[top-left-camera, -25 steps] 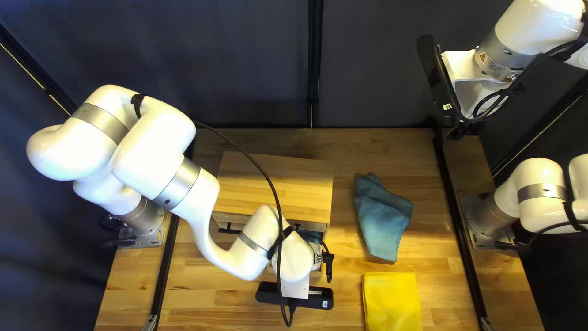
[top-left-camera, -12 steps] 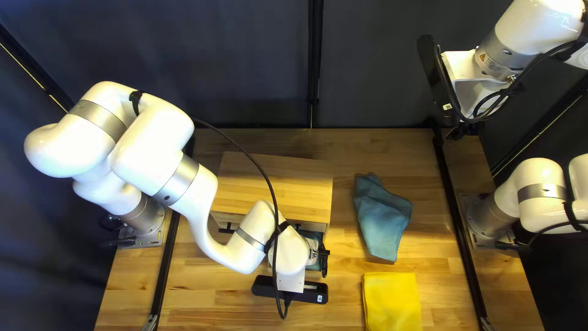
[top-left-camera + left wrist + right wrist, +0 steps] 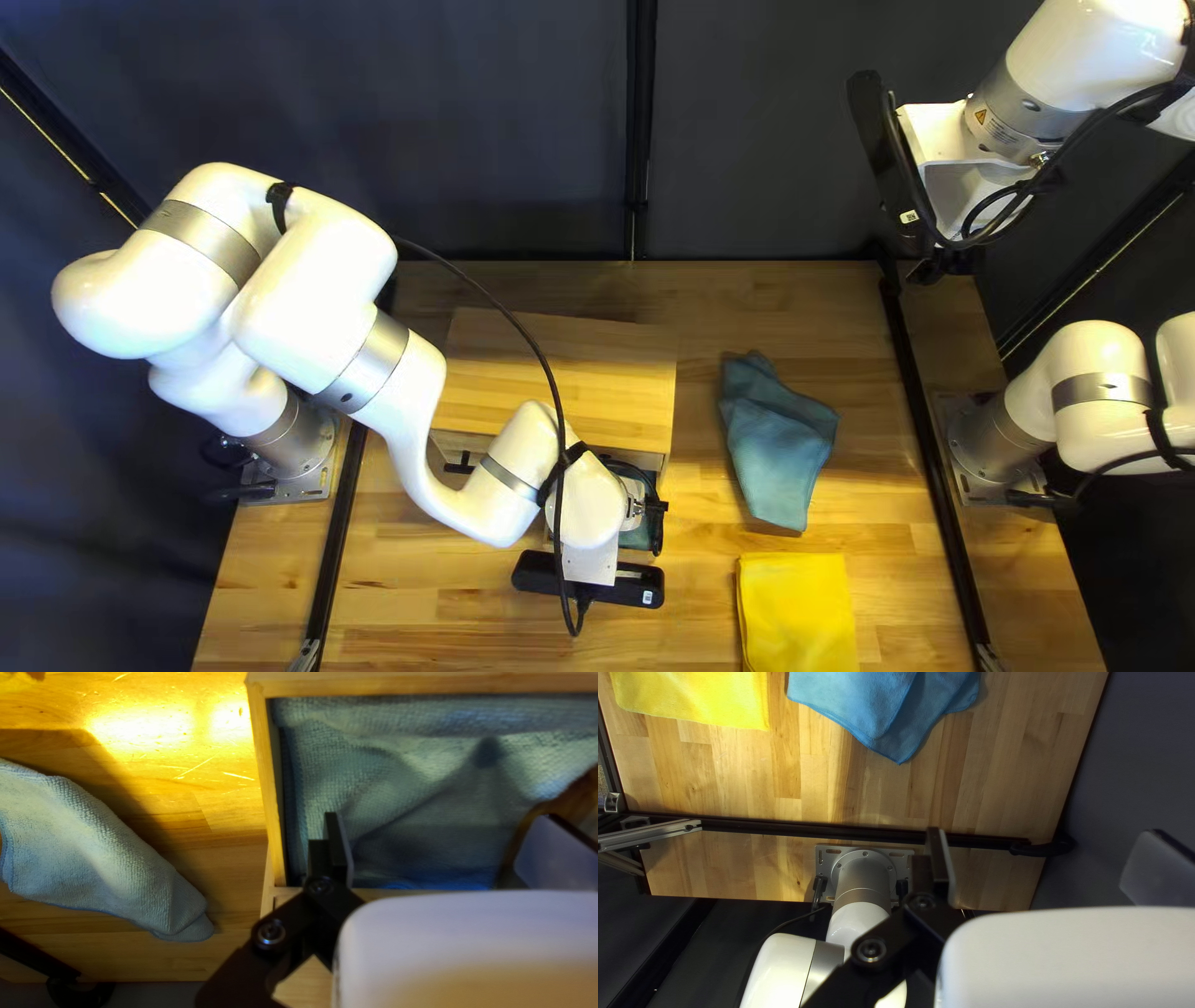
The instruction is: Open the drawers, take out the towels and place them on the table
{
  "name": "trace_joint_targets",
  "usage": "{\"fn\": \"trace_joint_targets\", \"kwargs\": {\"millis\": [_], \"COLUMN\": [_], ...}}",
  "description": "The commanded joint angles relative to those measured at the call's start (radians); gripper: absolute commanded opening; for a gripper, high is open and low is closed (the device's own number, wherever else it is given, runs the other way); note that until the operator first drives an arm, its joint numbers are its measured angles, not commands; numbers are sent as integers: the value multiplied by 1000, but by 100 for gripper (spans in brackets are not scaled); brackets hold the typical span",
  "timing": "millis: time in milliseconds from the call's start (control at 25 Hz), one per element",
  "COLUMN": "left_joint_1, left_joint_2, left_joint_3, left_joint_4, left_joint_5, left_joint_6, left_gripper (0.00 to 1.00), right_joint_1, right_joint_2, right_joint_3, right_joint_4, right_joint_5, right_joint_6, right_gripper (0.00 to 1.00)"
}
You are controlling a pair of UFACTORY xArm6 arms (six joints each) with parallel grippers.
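Note:
A wooden drawer box (image 3: 560,373) stands mid-table with one drawer (image 3: 270,788) pulled out toward the near edge. A teal towel (image 3: 397,779) lies crumpled inside it, and its edge peeks out under my wrist (image 3: 640,538). My left gripper (image 3: 439,854) is open, its fingers (image 3: 334,844) dipped into the drawer's far end and resting over the cloth without pinching it. A blue towel (image 3: 775,439) and a folded yellow towel (image 3: 794,607) lie on the table right of the box. My right gripper (image 3: 1041,868) hangs open and empty, high above the table's right edge.
The blue towel's tip (image 3: 93,858) lies on the table just beside the drawer's outer wall. The right arm's base (image 3: 864,872) sits by a black rail (image 3: 808,828) along the table's right side. Bare wood runs along the near left of the table (image 3: 420,616).
My left wrist has shifted slightly left and toward the box, bringing the gripper further over the open drawer. The right arm and both towels on the table have not moved.

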Motion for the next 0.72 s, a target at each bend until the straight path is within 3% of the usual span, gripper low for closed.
{"fn": "trace_joint_targets", "kwargs": {"millis": [40, 400, 520, 560, 600, 640, 720], "left_joint_1": [4, 18, 26, 28, 29, 29, 26], "left_joint_2": [14, 40, 63, 73, 80, 91, 100], "left_joint_3": [-6, -9, -22, -28, -33, -40, -47], "left_joint_4": [2, 6, 8, 9, 10, 11, 13], "left_joint_5": [-10, -31, -39, -41, -42, -45, -41], "left_joint_6": [3, 8, 13, 14, 15, 17, 20], "left_gripper": [100, 100, 93, 73, 7, 0, 0], "right_joint_1": [0, 0, 0, 0, 0, 0, 0], "right_joint_2": [0, 0, 0, 0, 0, 0, 0], "right_joint_3": [0, 0, 0, 0, 0, 0, 0], "right_joint_4": [0, 0, 0, 0, 0, 0, 0], "right_joint_5": [0, 0, 0, 0, 0, 0, 0], "right_joint_6": [0, 0, 0, 0, 0, 0, 0], "right_gripper": [100, 100, 100, 100, 100, 100, 100]}}
